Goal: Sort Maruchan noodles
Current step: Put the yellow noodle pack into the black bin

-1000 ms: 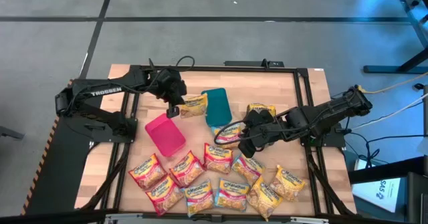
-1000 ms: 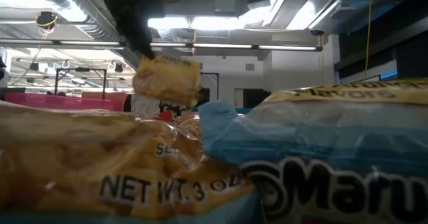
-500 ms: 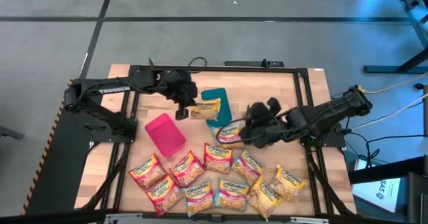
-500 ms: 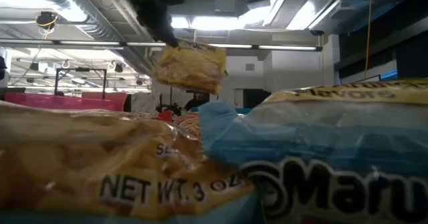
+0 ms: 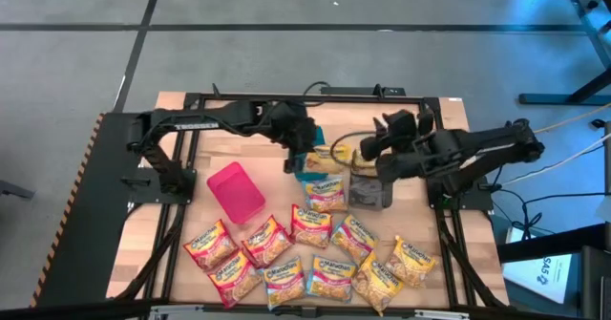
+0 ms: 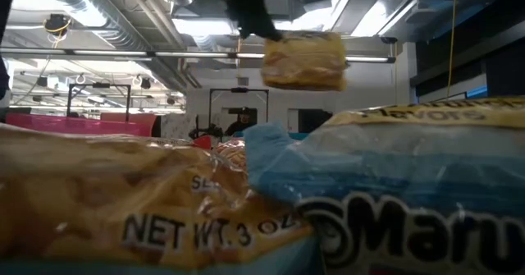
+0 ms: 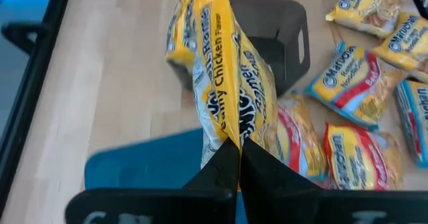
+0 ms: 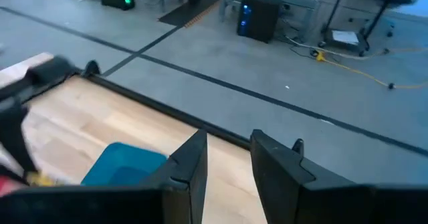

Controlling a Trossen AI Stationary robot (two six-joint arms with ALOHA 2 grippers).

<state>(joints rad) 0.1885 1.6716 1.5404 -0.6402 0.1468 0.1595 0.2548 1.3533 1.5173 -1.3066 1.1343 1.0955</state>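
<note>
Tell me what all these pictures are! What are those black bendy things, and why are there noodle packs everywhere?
The black bendy things are two robot arms at a wooden table. Each ends in a claw with two fingers.

One picture looks straight down from above. One sits at table height, right behind some packets, so they look huge. Two come from little cameras on the arms' wrists.

The left claw is pinched shut on a yellow noodle packet and holds it in the air near a grey bin. The right claw has its fingers apart with nothing between them, raised beside that bin.

On the table lie a pink bin, a teal bin and many loose noodle packets in red, yellow and blue wrappers. The robot sorts them.
</note>
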